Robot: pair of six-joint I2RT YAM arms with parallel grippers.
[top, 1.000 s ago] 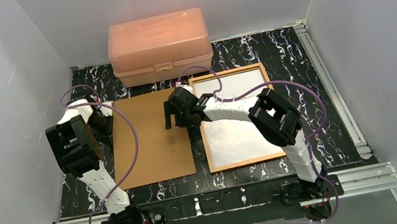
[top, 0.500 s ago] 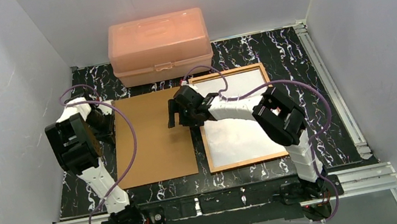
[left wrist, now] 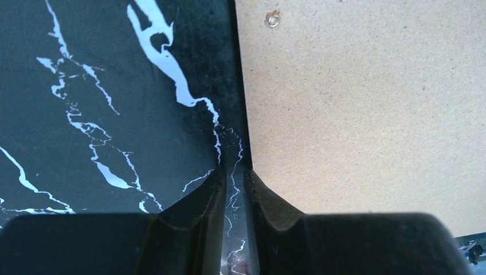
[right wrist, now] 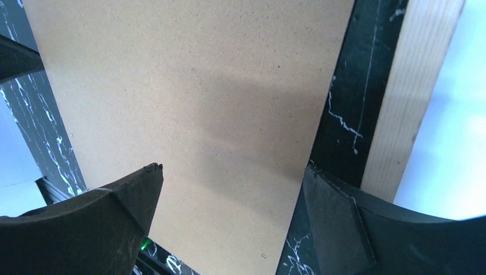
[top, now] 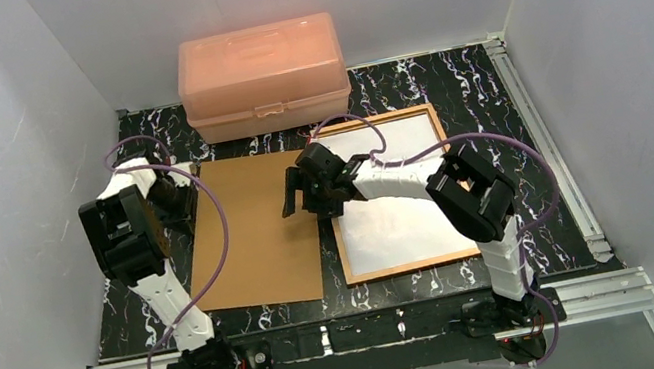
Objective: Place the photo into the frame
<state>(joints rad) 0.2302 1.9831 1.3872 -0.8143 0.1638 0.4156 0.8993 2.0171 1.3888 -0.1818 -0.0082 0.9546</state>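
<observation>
Marbled table (top: 488, 85) — board (top: 250, 233), frame (top: 413, 265), box (top: 259, 64).

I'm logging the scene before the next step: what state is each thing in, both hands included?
Frame: lying flat, white sheet filling it.
Photo: seemingly that sheet, white back up.
Backing board: lying left of the frame, outside it.
Pink box: lid closed.
Left hand: barely open, empty, at the board's left edge.
Right hand: wide open, empty, over the board's right edge.

Orange-brown frame (top: 418, 265), white photo (top: 401, 222) back, plain brown board (top: 250, 229), pink box (top: 259, 64), black white-veined table (top: 513, 111).
</observation>
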